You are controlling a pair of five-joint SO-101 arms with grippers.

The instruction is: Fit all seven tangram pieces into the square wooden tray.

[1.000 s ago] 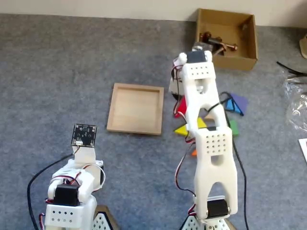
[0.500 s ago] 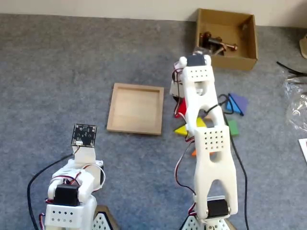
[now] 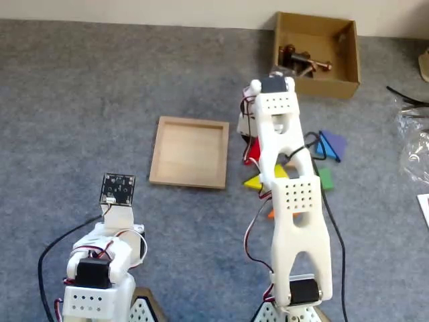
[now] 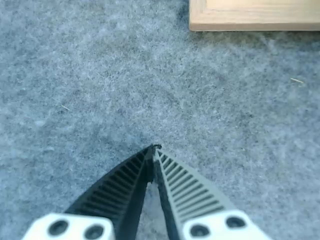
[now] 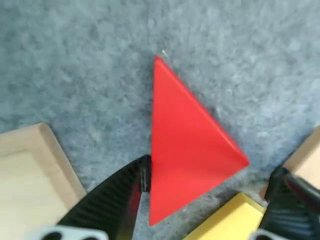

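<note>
Here the right gripper stands open over the red triangle, which lies flat on the grey carpet. In the right wrist view one dark finger sits right against one edge of the triangle, while the other finger is apart from the piece, past its far corner. A yellow piece lies just beside the red triangle, between the two fingers, and a corner of the square wooden tray shows near the first finger. In the high view the tray lies flat slightly left of the centre of the frame, with no pieces in it. The right arm stretches from the lower edge of the frame up to the spot just right of the tray, covering part of the cluster of pieces there. Red and yellow show beside the arm on its tray side; a blue triangle and a purple piece lie touching each other right of the arm, a green piece sits below them, and a small bit of orange peeks out lower down by the arm. A cardboard box holding some brown objects stands in the upper right of the frame. The left arm sits folded in the lower left, well apart from the pieces. Its left gripper is closed, fingertips meeting with nothing between them, above bare carpet near an edge of the tray.
</note>
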